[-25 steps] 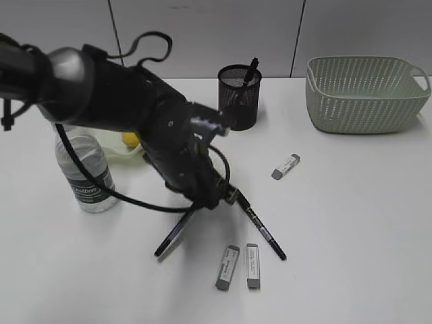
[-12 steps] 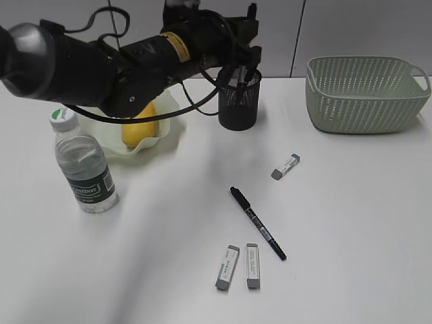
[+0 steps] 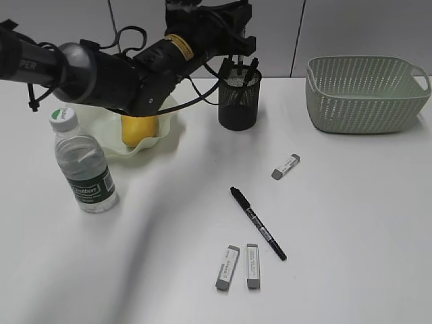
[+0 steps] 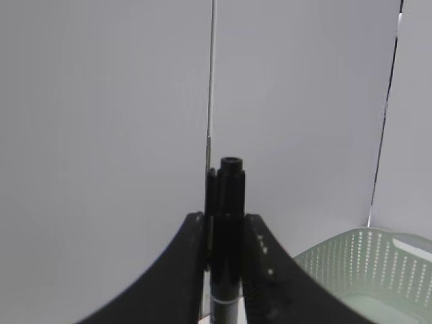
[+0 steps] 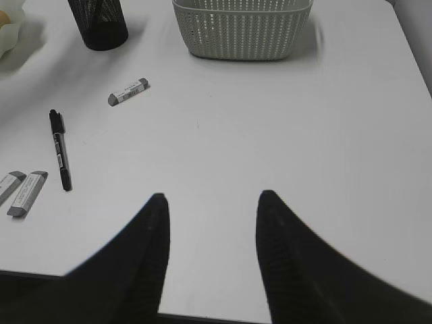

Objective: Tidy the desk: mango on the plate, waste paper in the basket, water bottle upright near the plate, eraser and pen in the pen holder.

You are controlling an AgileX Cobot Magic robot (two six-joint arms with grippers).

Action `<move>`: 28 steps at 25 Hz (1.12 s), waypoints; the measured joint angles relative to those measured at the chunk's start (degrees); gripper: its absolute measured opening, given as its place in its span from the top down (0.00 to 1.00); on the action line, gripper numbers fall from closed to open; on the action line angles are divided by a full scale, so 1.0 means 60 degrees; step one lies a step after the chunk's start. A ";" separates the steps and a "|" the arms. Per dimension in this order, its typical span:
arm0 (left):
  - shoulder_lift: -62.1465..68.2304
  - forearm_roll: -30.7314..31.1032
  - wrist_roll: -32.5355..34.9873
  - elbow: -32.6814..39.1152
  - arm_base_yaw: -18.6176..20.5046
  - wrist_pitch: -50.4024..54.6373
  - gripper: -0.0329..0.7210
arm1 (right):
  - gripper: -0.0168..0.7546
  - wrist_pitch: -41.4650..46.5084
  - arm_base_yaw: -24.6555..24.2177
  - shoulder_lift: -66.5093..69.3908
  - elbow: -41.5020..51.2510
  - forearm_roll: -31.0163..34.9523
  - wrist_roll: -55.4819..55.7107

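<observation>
My left gripper [image 4: 225, 217] is shut on a black pen [image 4: 228, 202] held upright; in the exterior view this gripper [image 3: 239, 46] hovers over the black mesh pen holder [image 3: 239, 104], with the pen's lower part inside it beside another pen [image 3: 252, 68]. One more pen [image 3: 258, 223] lies on the desk [image 3: 351, 223]. A single eraser [image 3: 285, 166] lies mid-desk, and two erasers [image 3: 227, 266] [image 3: 252, 265] lie near the front. The mango [image 3: 138, 129] sits in the plate [image 3: 165, 128]. The water bottle [image 3: 84, 165] stands upright. My right gripper [image 5: 210, 202] is open above bare desk. The waste paper is out of view.
The green basket [image 3: 364, 94] stands at the back right, also seen in the right wrist view as the basket [image 5: 241, 27]. The left arm [image 3: 101, 67] spans the back left above the plate. A grey panelled wall runs behind the desk.
My left gripper lifted a pen off the desk's middle and carried it up and back to the pen holder, then lowered it in. The right gripper has not moved.
</observation>
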 joint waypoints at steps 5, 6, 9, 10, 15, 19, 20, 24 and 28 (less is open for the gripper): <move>0.0644 -0.0011 0.0288 -0.0391 0.0003 0.0120 0.81 | 0.53 0.0000 0.0000 0.0000 0.0000 0.0000 0.0000; 0.0746 -0.0011 0.0342 -0.0426 0.0011 0.0139 0.81 | 0.53 0.0000 0.0000 0.0000 0.0000 0.0000 0.0000; 0.0957 -0.0032 0.0427 -0.0438 0.0072 0.0161 0.81 | 0.53 0.0000 0.0000 0.0000 0.0000 0.0000 0.0000; 0.0987 -0.0044 0.0435 -0.0438 0.0077 0.0188 0.81 | 0.53 0.0000 0.0000 0.0000 0.0000 0.0000 0.0000; 0.1024 -0.0056 0.0435 -0.0438 0.0096 0.0188 0.77 | 0.53 -0.0010 0.0000 0.0000 0.0000 0.0000 0.0000; 0.1024 -0.0097 0.0435 -0.0438 0.0107 0.0188 0.57 | 0.53 -0.0010 0.0000 0.0000 0.0000 0.0000 0.0000; 0.1024 -0.0120 0.0435 -0.0438 0.0107 0.0188 0.53 | 0.53 -0.0010 0.0000 0.0000 0.0000 0.0000 0.0000; 0.0982 -0.0149 0.0437 -0.0445 0.0107 0.0217 0.48 | 0.53 -0.0010 0.0000 0.0000 0.0000 0.0000 0.0000; 0.0188 -0.0151 0.0437 -0.0445 0.0107 0.2149 0.47 | 0.53 -0.0010 0.0000 0.0000 0.0000 0.0000 0.0000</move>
